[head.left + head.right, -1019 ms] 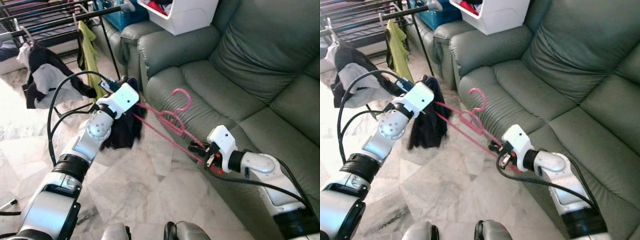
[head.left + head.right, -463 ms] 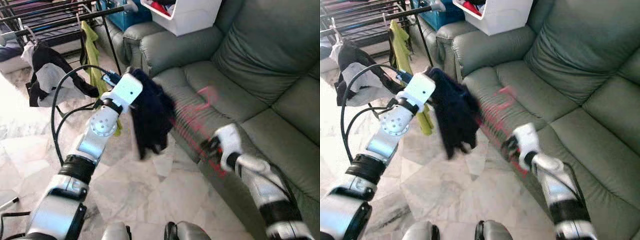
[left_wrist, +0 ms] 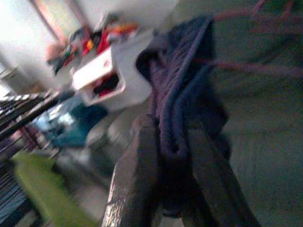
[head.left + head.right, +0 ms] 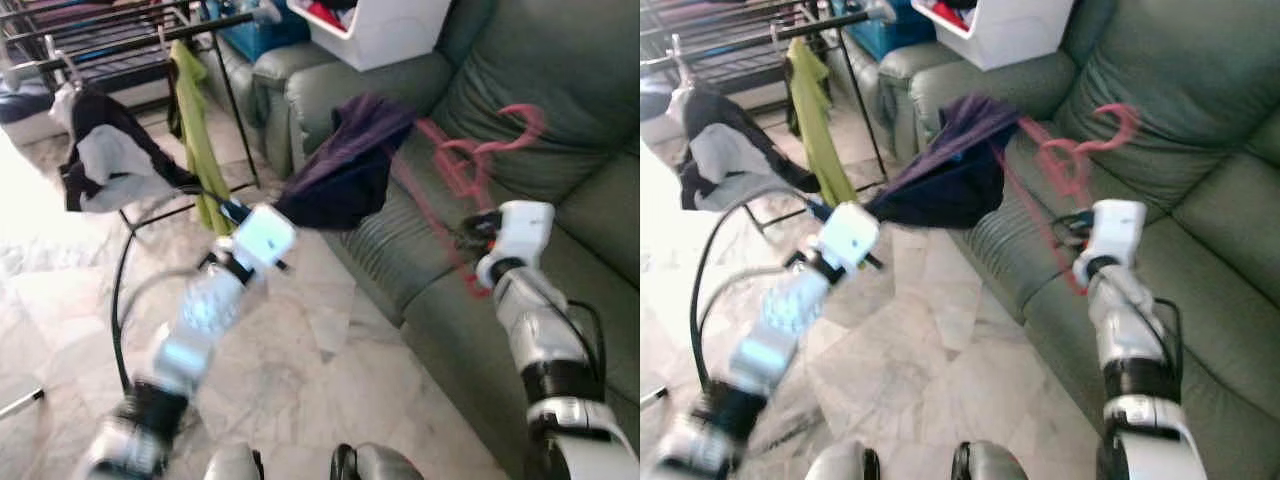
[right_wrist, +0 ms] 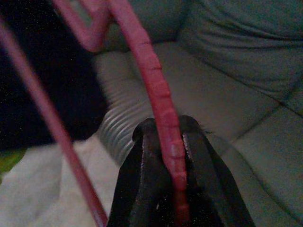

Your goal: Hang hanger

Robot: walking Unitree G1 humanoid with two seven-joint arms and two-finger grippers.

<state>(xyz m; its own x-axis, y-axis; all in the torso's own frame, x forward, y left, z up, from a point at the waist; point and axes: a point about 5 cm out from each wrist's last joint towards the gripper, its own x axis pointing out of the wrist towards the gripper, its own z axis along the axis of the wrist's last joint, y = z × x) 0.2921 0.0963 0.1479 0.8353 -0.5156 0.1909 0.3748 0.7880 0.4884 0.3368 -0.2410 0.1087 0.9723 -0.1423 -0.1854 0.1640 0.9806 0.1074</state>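
A pink plastic hanger (image 4: 462, 165) is held up in front of the green sofa, its hook pointing up and to the right. My right gripper (image 5: 171, 146) is shut on one arm of the hanger (image 5: 156, 90). A dark navy garment (image 4: 345, 170) is draped over the hanger's other end and stretches down to my left gripper (image 3: 173, 151), which is shut on a fold of the garment (image 3: 182, 94). The left arm (image 4: 215, 300) is blurred with motion. The right arm (image 4: 530, 320) reaches up from the lower right.
A green sofa (image 4: 560, 150) takes up the right side. A clothes rack (image 4: 150, 35) at the back left carries a lime-green shirt (image 4: 195, 120) and a black-and-grey garment (image 4: 105, 160). A white basket (image 4: 385, 30) of clothes rests on the sofa arm. Marble floor lies below.
Both arms have swung to the right, carrying the hanger and the dark garment at about the same height farther across the sofa. The garment now stretches out between the grippers.
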